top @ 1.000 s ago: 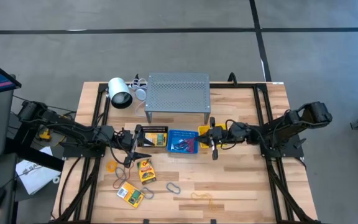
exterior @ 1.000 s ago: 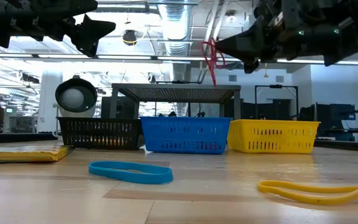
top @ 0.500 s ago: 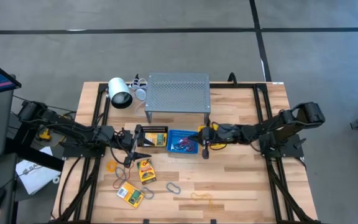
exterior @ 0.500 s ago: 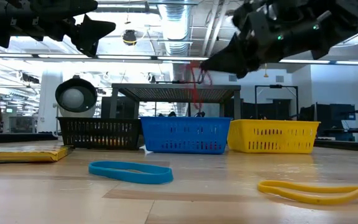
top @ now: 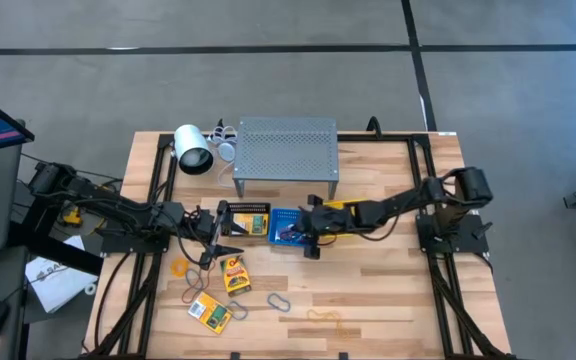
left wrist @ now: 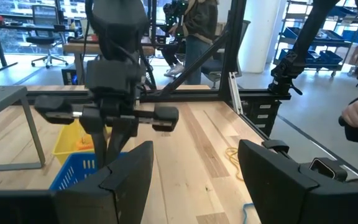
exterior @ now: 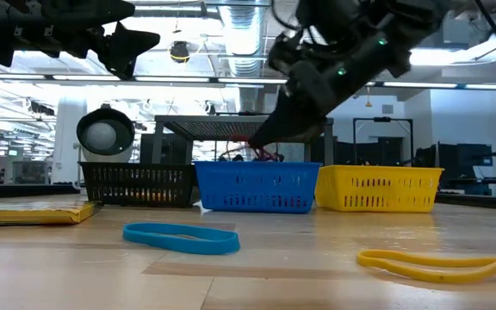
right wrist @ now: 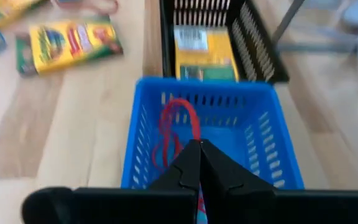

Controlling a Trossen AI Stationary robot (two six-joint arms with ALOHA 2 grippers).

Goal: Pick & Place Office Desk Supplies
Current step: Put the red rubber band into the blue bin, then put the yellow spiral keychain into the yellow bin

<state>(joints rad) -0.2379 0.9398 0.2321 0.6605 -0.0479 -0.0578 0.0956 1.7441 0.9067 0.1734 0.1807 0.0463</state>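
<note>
My right gripper [top: 310, 238] hangs over the blue basket [top: 290, 216], shut on a thin red band loop [right wrist: 174, 127] that dips inside the basket's rim [exterior: 257, 165]. My left gripper [left wrist: 194, 180] is open and hovers above the table near the black basket [top: 245, 220], touching nothing. Two yellow-and-green crayon packs [top: 235, 274] [top: 211, 314] lie flat on the wood. Blue-grey rubber bands [top: 278, 301], an orange band [top: 178, 267] and a yellow band [exterior: 437, 263] lie there too. Another pack [right wrist: 205, 53] sits in the black basket. My right gripper pinches the red band loop by one end [right wrist: 189, 132] between its shut fingertips [right wrist: 185, 163]. The fingers slant down from the table's right side. The loop hangs slack below them into the blue basket; whether its lower end touches the basket's contents I cannot tell.
The yellow basket [top: 333, 212] stands to the right of the blue one. The grey perforated shelf [top: 286, 150] and the white cylindrical lamp-like object [top: 194, 150] stand at the far side. People show in the room beyond the table.
My right gripper has swung from above the yellow basket toward the table's left and come down over the blue basket, staying shut on the red band. The band, earlier dangling high in the air, now hangs down into the blue basket.
</note>
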